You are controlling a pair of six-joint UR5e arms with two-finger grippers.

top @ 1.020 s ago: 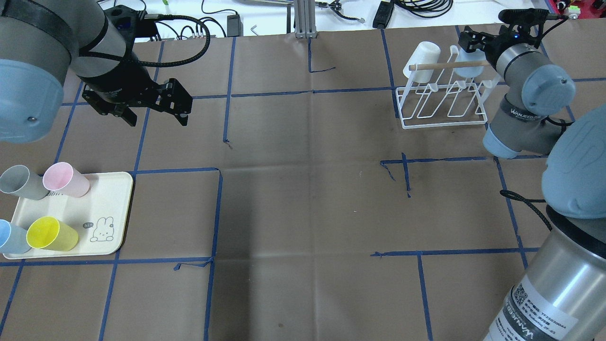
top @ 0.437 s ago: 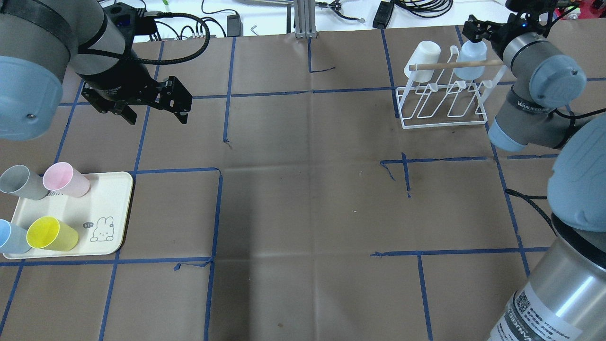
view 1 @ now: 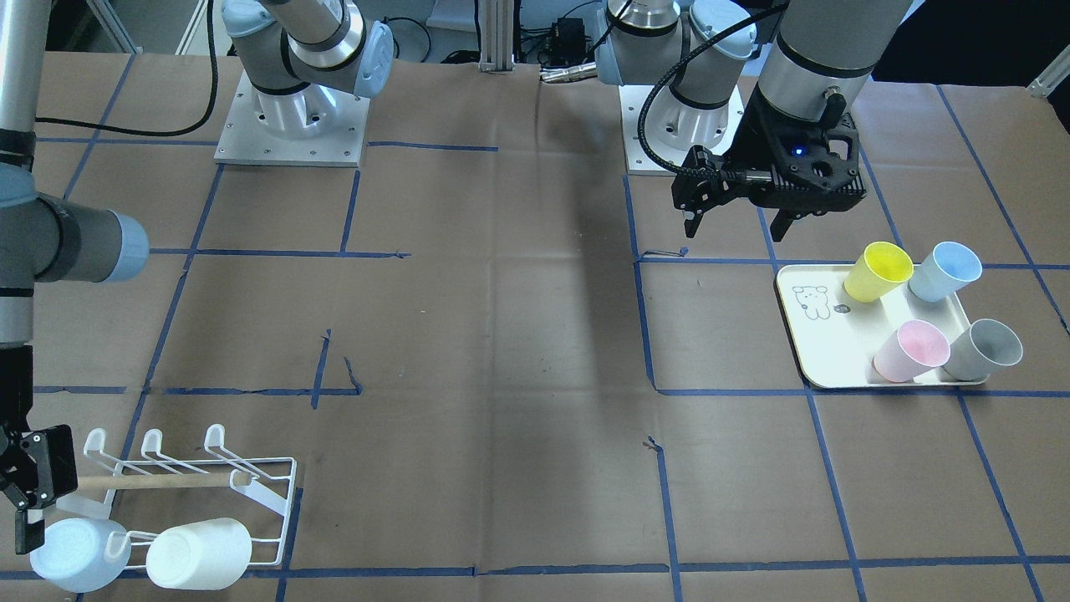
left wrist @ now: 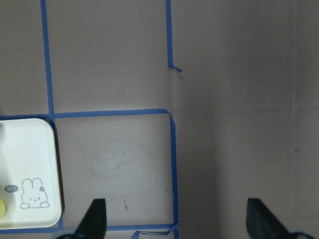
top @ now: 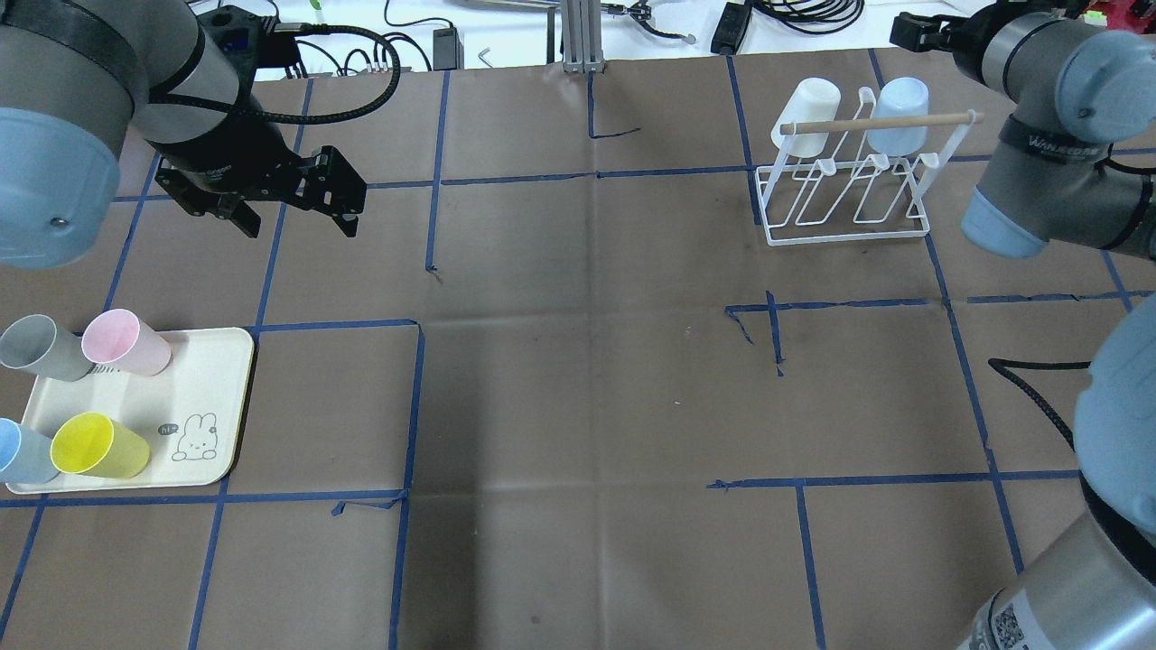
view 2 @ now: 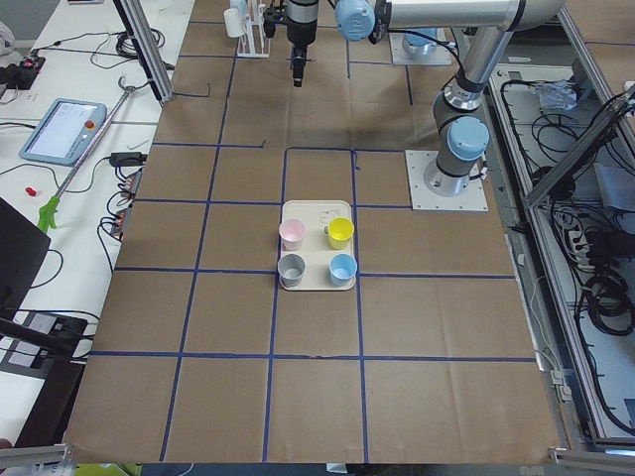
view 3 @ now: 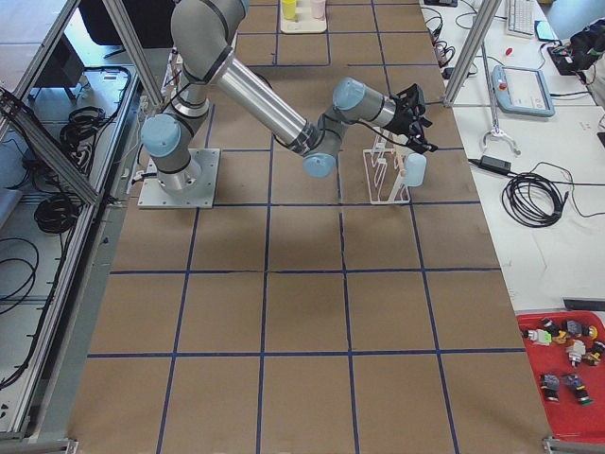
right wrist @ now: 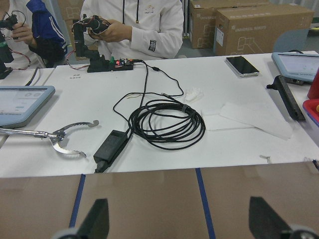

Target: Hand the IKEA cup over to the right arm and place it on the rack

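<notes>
Looking partway done: blue cup [top: 899,108], white cup [top: 804,113] on rack [top: 844,233] far right; four cups [top: 95,444] on tray [top: 212,379]; left gripper [top: 298,218], right gripper [right wrist: 179,221] wide open, empty.

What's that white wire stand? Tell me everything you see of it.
A low rack of thin white wire: rectangular base, two rows of upturned hooked prongs, a pale wooden dowel across the top. It stands upright on the brown table, with a white cup and a pale blue cup slipped over prongs.
</notes>
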